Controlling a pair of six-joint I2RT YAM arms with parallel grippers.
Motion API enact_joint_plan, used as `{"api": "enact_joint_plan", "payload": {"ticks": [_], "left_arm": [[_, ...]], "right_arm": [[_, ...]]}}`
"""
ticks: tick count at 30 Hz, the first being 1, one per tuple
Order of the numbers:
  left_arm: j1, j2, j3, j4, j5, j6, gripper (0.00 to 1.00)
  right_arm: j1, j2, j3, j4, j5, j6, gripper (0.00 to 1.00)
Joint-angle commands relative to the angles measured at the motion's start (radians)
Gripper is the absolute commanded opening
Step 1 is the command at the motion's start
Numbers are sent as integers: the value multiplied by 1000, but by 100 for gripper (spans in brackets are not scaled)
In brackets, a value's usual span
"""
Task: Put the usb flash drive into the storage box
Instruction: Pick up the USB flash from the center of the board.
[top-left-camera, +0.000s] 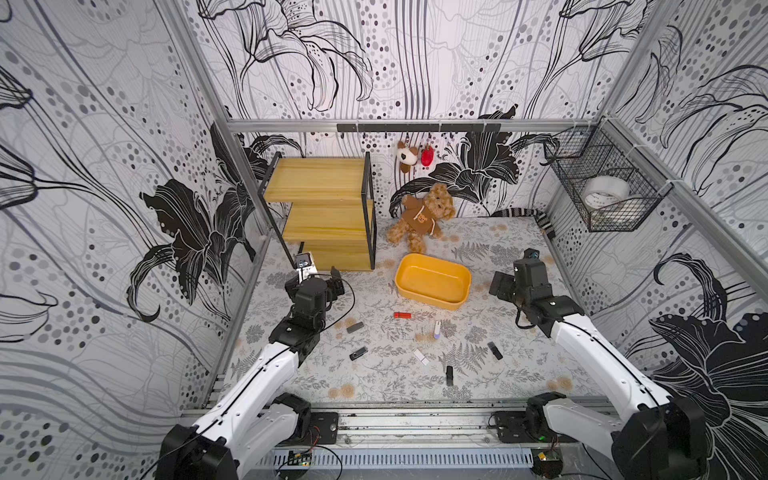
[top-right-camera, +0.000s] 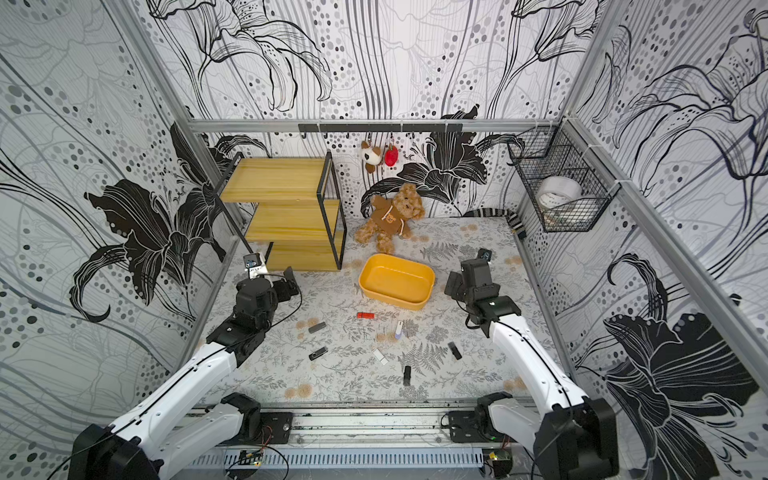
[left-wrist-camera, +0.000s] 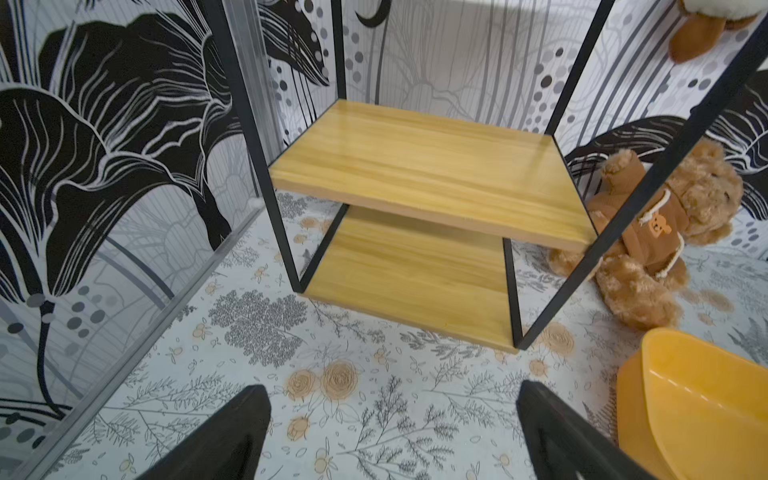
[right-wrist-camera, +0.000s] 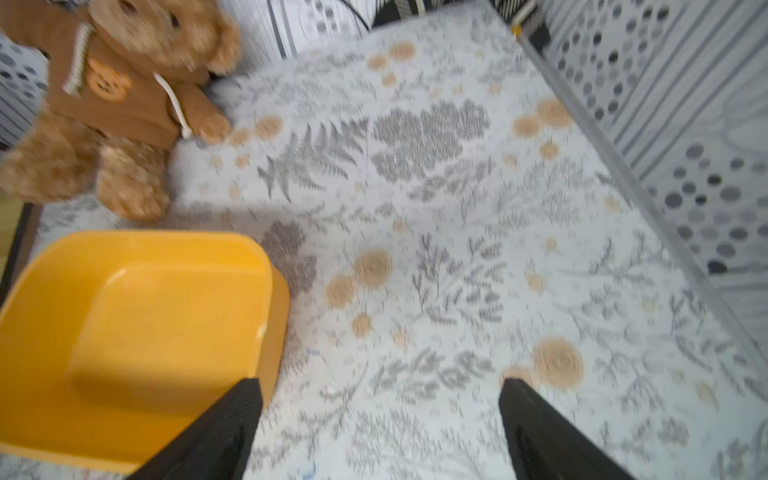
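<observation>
Yellow storage box (top-left-camera: 428, 304) stands empty; the red flash drive (top-left-camera: 402, 315) lies near at its 7 o'clock, others beyond. Left gripper (left-wrist-camera: 392, 399) at 9 and right gripper (right-wrist-camera: 380, 384) at 3 hover with jaws apart, empty. Pickup not begun; next, one must descend squarely over a drive.

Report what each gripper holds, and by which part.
Nothing is held: the left gripper and the right gripper both stand open with nothing between their jaws.
</observation>
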Motion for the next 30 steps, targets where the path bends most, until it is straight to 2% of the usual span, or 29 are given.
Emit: {"api": "enact_joint_plan", "payload": {"ticks": [1, 6, 11, 15, 21, 22, 30], "left_arm": [[-8, -31, 29, -123, 43, -48, 98], [-8, -39, 33, -154, 89, -73, 98], [-17, -23, 45, -191, 109, -89, 98], [-21, -21, 48, -208, 111, -100, 98], [-23, -18, 46, -212, 116, -109, 98], [-23, -16, 48, -216, 117, -109, 98], [-26, -8, 55, -231, 112, -107, 98]], "right_arm": [[28, -46, -30, -271, -72, 171, 95], [31, -96, -159, -222, -249, 210, 95], [34, -61, -206, -239, -334, 215, 95], [35, -81, -232, -223, -353, 217, 97], [35, -34, -257, -213, -388, 176, 99], [35, -23, -258, -210, -392, 168, 96], [35, 60, -235, -198, -393, 129, 93]]}}
